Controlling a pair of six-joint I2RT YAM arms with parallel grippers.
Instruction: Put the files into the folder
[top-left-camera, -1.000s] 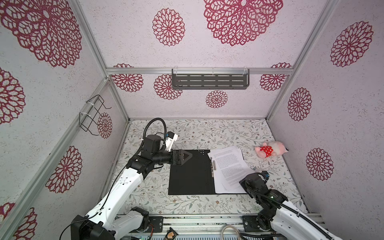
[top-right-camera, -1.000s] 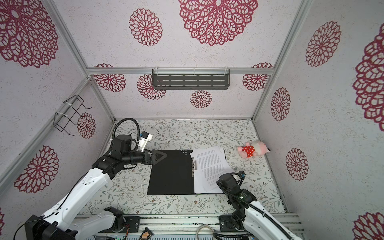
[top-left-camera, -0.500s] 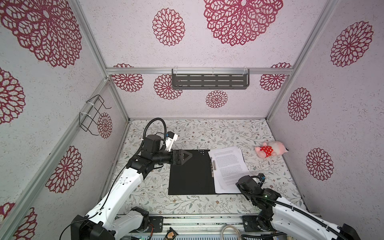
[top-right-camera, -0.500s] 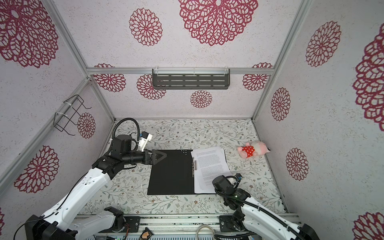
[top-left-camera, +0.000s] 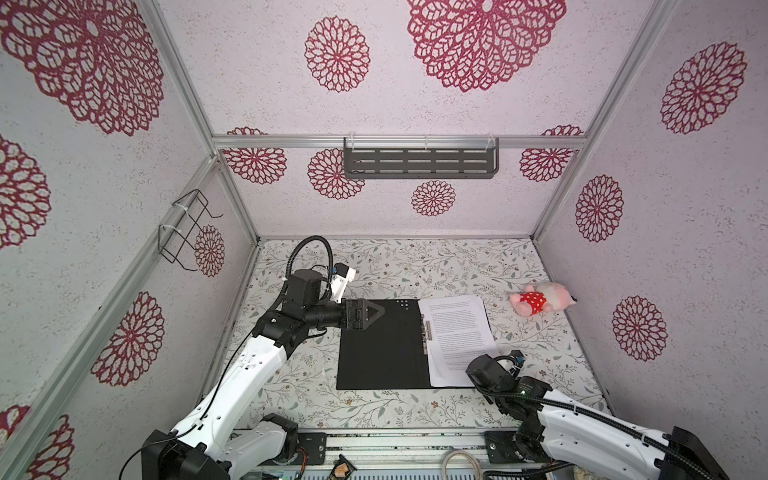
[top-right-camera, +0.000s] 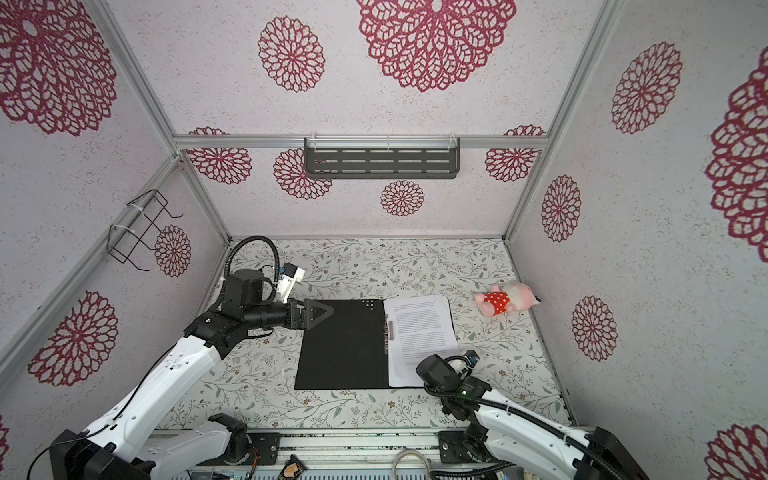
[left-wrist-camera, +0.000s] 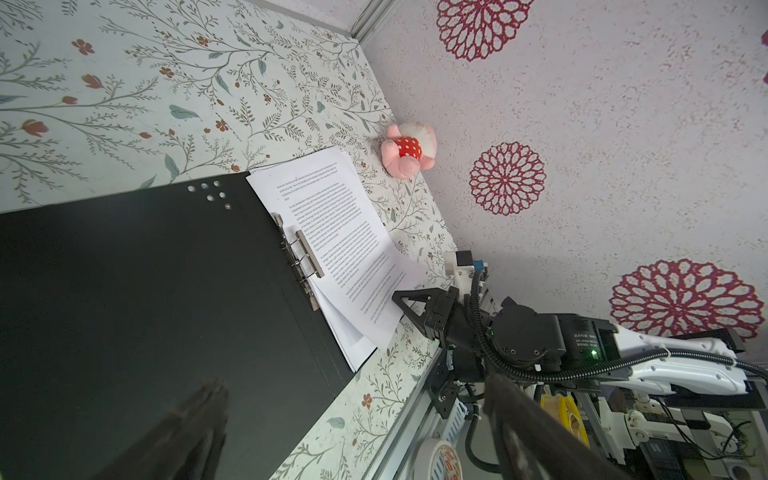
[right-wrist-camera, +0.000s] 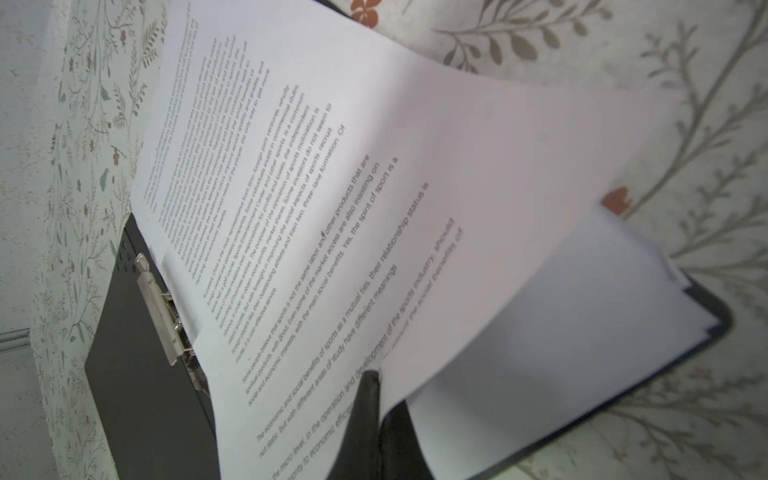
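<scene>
White files (top-left-camera: 457, 332) rest on the folder (top-left-camera: 382, 349) (right fingers (right-wrist-camera: 370, 415) pinch one).

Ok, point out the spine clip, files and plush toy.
spine clip (left-wrist-camera: 309, 254): left wrist view, flat bar.
files (top-left-camera: 457, 332): in a top view, printed top sheet.
plush toy (top-left-camera: 533, 298): in a top view, red dotted body.

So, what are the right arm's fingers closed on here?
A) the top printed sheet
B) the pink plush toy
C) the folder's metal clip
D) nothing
A: the right gripper pinches an edge of the top printed sheet, holding it curled up above the lower sheets in the open folder.
</scene>
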